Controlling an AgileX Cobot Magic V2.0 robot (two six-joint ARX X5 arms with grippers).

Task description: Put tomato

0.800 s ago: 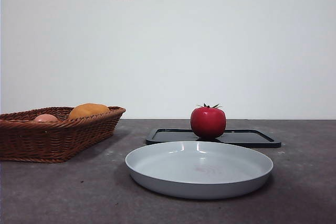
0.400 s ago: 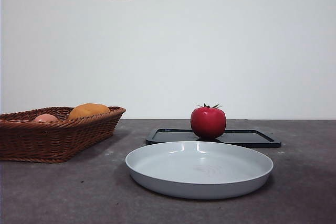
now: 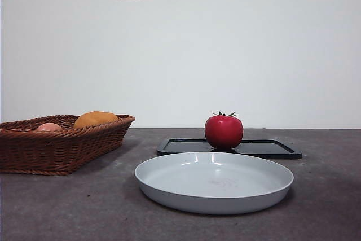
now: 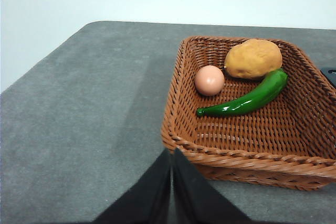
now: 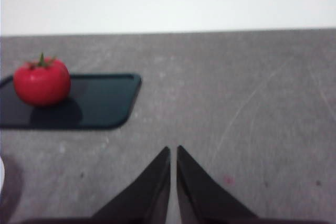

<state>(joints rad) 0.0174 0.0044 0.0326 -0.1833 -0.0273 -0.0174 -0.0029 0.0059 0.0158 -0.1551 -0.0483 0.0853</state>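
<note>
Nothing on the table has moved since the earlier frames; the tomato (image 3: pixel 224 131) stands upright on the black tray (image 3: pixel 271 148).

The table (image 3: pixel 67 207) carries a wicker basket (image 3: pixel 56 150) with an orange-yellow fruit (image 4: pixel 253 59), a green pepper (image 4: pixel 247 99) and a pale pink fruit (image 4: pixel 209 80); the grey plate (image 3: pixel 214 183) lies just in front of the tray. The left gripper (image 4: pixel 171 156) near the basket and the right gripper (image 5: pixel 173 153) beside the tray both have jaws pressed together, holding nothing.

Glossy red tomato (image 3: pixel 224 131), upright, on black tray (image 3: pixel 271 148)
</note>
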